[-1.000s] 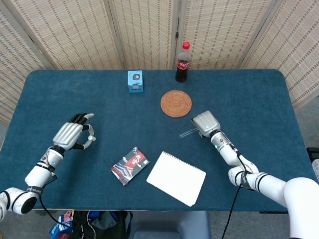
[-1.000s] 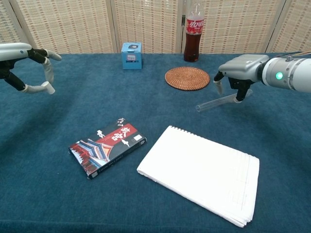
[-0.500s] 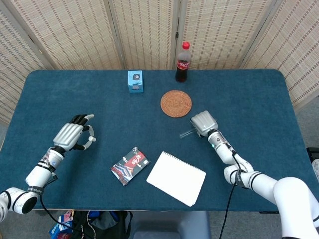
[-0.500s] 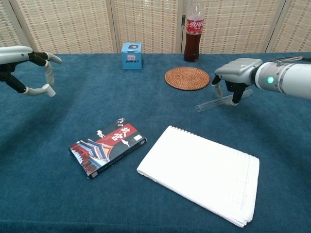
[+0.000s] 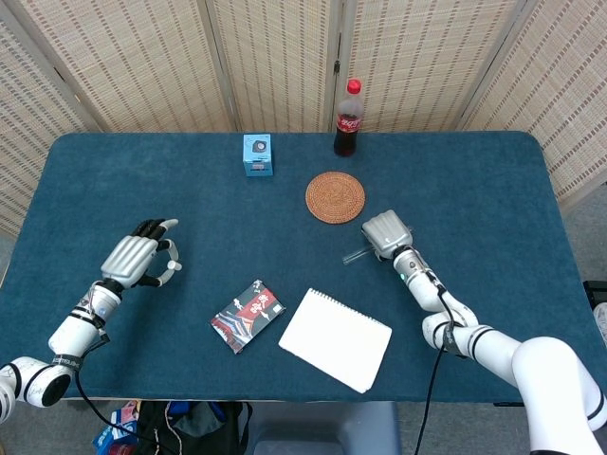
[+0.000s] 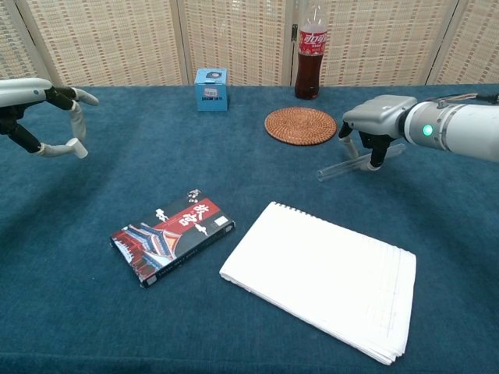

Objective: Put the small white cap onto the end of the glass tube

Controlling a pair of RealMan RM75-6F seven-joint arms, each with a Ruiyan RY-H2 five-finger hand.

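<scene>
Glass, the clear tube (image 6: 348,164) is gripped by the right hand (image 6: 373,125); the left hand (image 6: 48,117) pinches the small white cap (image 6: 79,147) above the blue worktop (image 6: 93,312).

right hand (image 5: 386,233) gripping glass tube (image 5: 355,254)

We read very little here. The cola bottle (image 6: 309,53) at the table's far edge carries a red label with white script, too small for us to make out. The dark packet (image 6: 172,235) shows white Chinese characters, and the blue box (image 6: 210,89) a label; we can read neither.
</scene>
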